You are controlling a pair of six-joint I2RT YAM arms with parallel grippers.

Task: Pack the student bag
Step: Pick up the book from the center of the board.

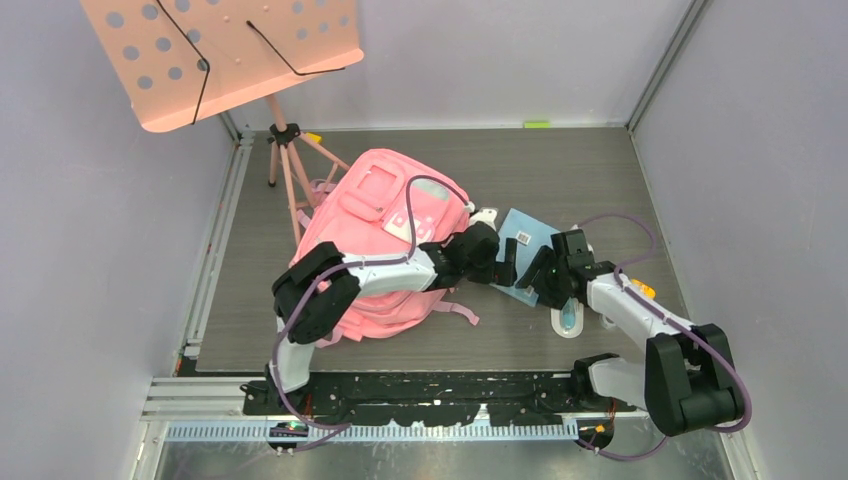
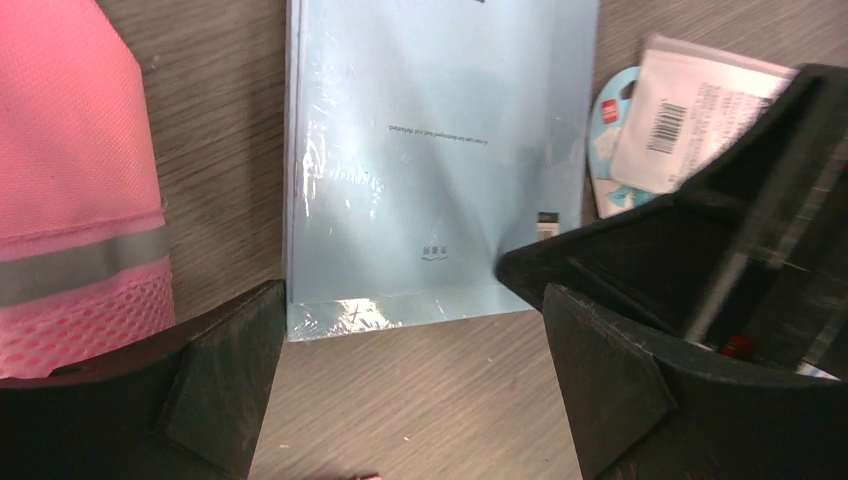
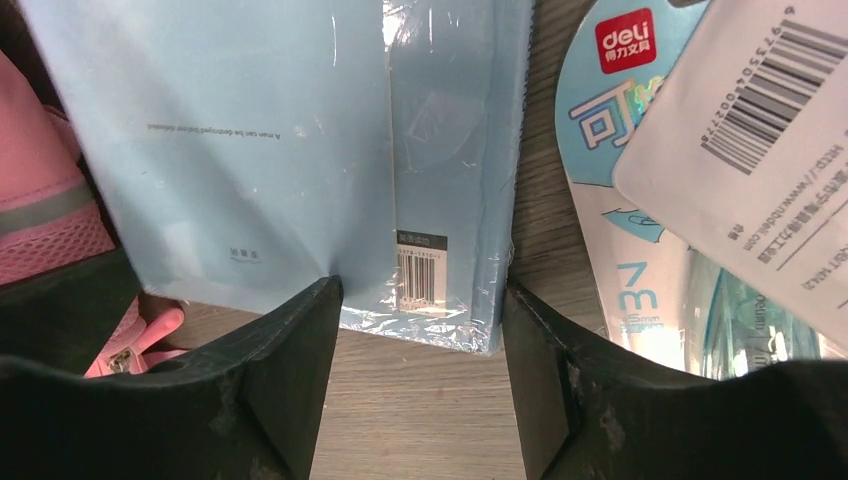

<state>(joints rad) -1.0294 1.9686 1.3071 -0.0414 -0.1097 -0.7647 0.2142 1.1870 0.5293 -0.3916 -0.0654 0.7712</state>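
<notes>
**On the table, both grippers stand at the blue book**

The pink student bag [image 1: 372,195] lies on the table [image 1: 560,165], the blue book [image 1: 525,233] at its 3 o'clock. The left gripper [image 2: 405,300] gapes wide at the book's near edge. The right gripper [image 3: 420,290], narrower but with its jaws apart, straddles the barcode corner. A packet [image 3: 700,150] lies at the book's 5 o'clock.

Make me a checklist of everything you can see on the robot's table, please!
Surface: grey wood-grain table.
Job's things: pink student bag lying left of centre; light blue wrapped notebooks beside it, not in it.
Clutter: blister pack and white barcode packet next to the notebooks.
Grippers: left gripper open wide, facing the notebooks; right gripper open at their near edge.
Cables: purple cables loop along both arms.
Surroundings: salmon music stand at far left; pale lavender walls.
</notes>
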